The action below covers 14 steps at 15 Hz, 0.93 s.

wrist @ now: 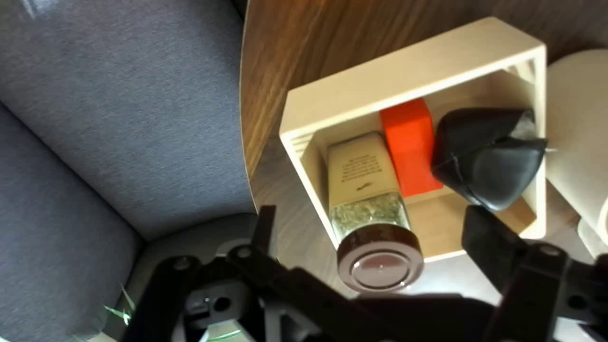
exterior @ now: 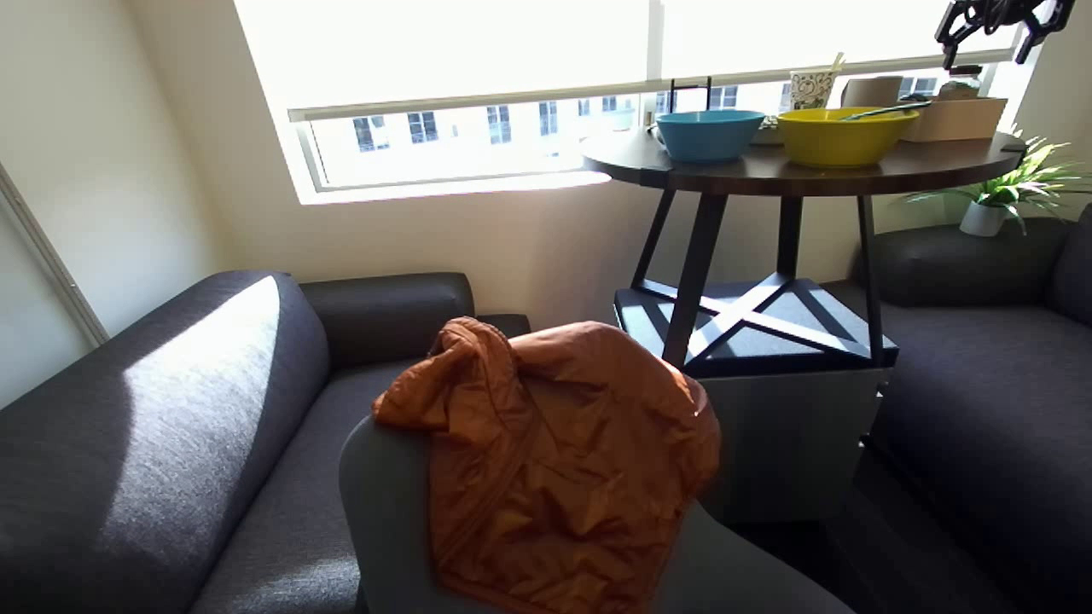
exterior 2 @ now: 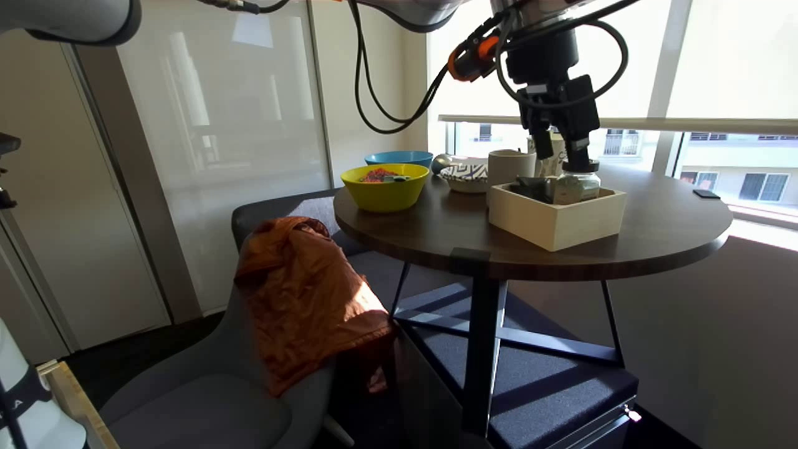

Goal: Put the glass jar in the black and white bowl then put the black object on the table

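From the cream box (exterior 2: 586,223), glass spice jar (wrist: 373,209) and black pouch (wrist: 487,159) are yet to be taken; nothing is held by the spread gripper (exterior: 984,60) above

Cream walls (exterior: 192,153) are lit through a window (exterior: 461,164) partly covered by a roller blind (exterior: 469,55); a gray sofa (exterior: 175,460) is crossed by sunlight (exterior: 209,367).

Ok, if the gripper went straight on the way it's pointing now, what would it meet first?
Probably the brown lid of the glass jar: the gripper points down, and the wrist view shows the lid between its open jaws. Depth is unclear; they may straddle it.
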Tool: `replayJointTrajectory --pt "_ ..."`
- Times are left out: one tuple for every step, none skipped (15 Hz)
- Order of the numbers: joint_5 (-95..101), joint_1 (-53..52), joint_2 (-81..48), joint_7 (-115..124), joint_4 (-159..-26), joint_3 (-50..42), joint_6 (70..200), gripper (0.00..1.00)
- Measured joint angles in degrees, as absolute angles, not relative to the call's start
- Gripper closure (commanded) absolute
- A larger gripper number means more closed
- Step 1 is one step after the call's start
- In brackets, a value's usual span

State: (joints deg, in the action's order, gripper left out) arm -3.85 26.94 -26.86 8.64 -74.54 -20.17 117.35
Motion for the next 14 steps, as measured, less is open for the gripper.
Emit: replayJointTrajectory --pt "-4.3 27.2 -27.9 9.1 -72.8 -20.1 117.3 0.0" --pt "-4.3 27.4 -28.8 9.7 -71.2 -20.0 117.2 0.0" --pt "-4.3 27.5 -29.7 10.2 -69.6 -20.0 116.7 0.0" --pt "-4.3 27.7 -30.5 10.5 -68.2 -20.0 115.9 0.0" --pt "-4.3 27.9 -31.3 10.9 -66.8 -19.9 115.1 0.0" --pt "-4.3 28.2 -32.2 11.2 -65.4 -19.9 114.1 0.0" --pt "-4.3 28.4 -33.0 11.5 -64.1 -19.9 112.9 0.0" --pt "-4.3 28.6 -33.8 11.7 -62.7 -19.9 111.7 0.02" --pt "-4.3 28.9 -34.5 11.8 -61.4 -19.8 110.5 0.04" --pt "-4.3 29.2 -35.2 11.9 -60.2 -19.7 109.3 0.06" --pt "-4.3 29.5 -35.9 11.9 -58.9 -19.5 108.2 0.07" --pt "-4.3 29.7 -36.5 11.9 -57.7 -19.3 107.1 0.08" --pt "-4.3 30.0 -37.0 11.9 -56.7 -19.0 106.3 0.09" --pt "-4.3 30.2 -37.5 12.0 -55.7 -18.8 105.6 0.09"
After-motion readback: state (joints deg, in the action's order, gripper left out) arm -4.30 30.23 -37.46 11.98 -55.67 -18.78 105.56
